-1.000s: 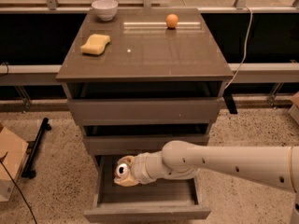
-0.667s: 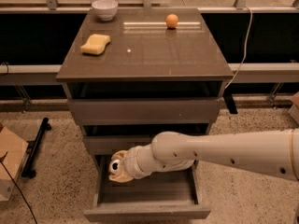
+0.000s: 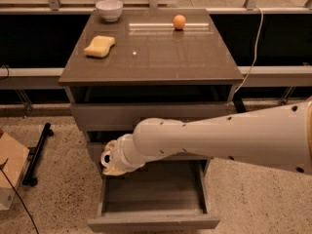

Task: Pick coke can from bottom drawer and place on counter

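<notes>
The bottom drawer [image 3: 153, 222] is pulled open, and the part of its floor that shows is bare grey. The coke can is not in view; my arm covers the drawer's back. My gripper [image 3: 110, 161] hangs at the end of the white arm, over the drawer's rear left corner, just below the middle drawer front. The counter [image 3: 161, 57] is the glossy brown top of the cabinet, well above the gripper.
On the counter lie a yellow sponge [image 3: 99, 46] at the left, a white bowl [image 3: 109, 9] at the back left and an orange ball [image 3: 179, 22] at the back right. A cardboard box [image 3: 9, 172] and a black stand [image 3: 38, 152] sit on the floor at the left.
My gripper has moved up and slightly left, from over the drawer's middle to its rear left corner. Nothing on the counter has moved.
</notes>
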Controlling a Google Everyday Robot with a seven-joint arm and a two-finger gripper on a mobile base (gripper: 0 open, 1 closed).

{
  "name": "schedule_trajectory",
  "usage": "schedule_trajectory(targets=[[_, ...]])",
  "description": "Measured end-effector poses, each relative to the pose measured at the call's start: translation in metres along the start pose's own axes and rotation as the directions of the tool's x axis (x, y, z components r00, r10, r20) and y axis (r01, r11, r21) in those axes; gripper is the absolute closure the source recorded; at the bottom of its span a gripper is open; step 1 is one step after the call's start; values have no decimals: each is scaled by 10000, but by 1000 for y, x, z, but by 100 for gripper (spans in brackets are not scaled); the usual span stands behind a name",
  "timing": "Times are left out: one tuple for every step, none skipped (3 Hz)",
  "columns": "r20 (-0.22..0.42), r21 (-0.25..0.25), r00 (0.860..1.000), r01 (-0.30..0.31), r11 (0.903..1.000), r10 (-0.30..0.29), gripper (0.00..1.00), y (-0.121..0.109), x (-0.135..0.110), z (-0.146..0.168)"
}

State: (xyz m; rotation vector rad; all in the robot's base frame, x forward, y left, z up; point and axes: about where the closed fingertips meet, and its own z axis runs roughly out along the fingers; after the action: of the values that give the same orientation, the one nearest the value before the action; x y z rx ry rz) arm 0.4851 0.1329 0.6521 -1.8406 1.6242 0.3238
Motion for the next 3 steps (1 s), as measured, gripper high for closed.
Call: schedule_trajectory(targets=[[235,167,9997,-5,9999,1,100,-7,-38,-4],[270,159,9996,5,9999,-9,100,-8,-39,-4],[847,23,9963,151,9999,-153,100,-11,-39,-11]])
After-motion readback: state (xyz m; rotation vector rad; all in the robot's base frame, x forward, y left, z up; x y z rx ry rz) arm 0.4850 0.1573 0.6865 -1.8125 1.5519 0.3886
